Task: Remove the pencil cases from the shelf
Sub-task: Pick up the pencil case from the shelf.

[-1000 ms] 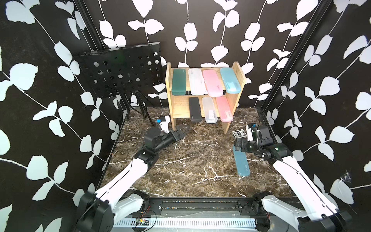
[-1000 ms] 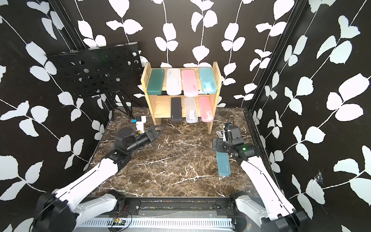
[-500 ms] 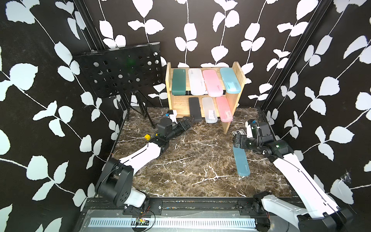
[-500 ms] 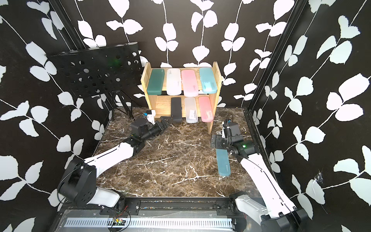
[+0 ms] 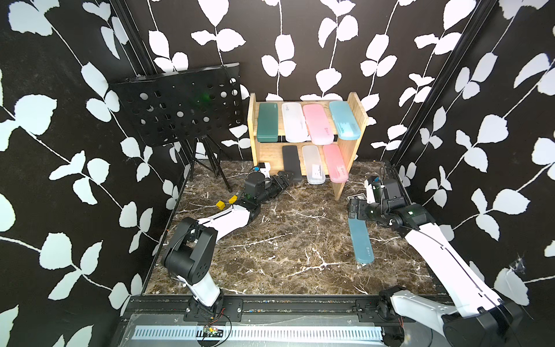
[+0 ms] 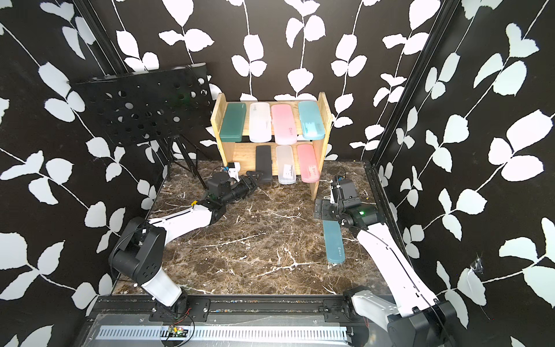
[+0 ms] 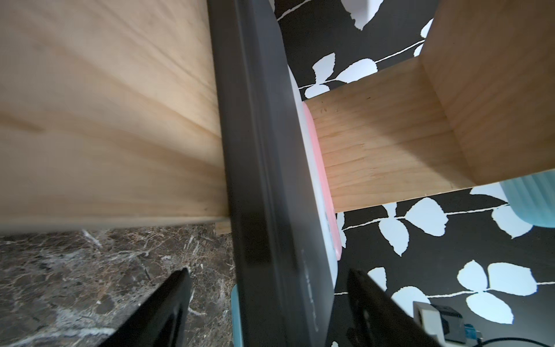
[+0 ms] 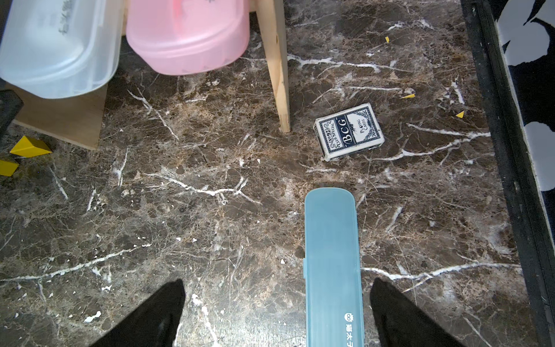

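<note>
The pine shelf (image 5: 354, 114) stands at the back. Its upper tier holds dark green (image 5: 267, 121), frosted (image 5: 295, 121), pink (image 5: 317, 123) and light blue (image 5: 344, 119) pencil cases. The lower tier holds black (image 5: 292, 162), frosted (image 5: 313, 164) and pink (image 5: 335, 163) ones. My left gripper (image 5: 285, 178) is open, its fingers straddling the front end of the black case (image 7: 258, 150) with a gap on each side. A teal case (image 5: 361, 240) lies flat on the table. My right gripper (image 5: 354, 208) hovers open over its far end (image 8: 330, 255), holding nothing.
A black perforated music stand (image 5: 180, 111) on tripod legs stands left of the shelf. A card box (image 8: 348, 130) lies by the shelf's right foot. Small yellow blocks (image 5: 221, 205) lie beside my left forearm. Black frame rails edge the marble table.
My left arm has stretched forward to the lower tier, and its jaws now flank the black case and have narrowed. The right gripper has drifted slightly towards the shelf, still open.
</note>
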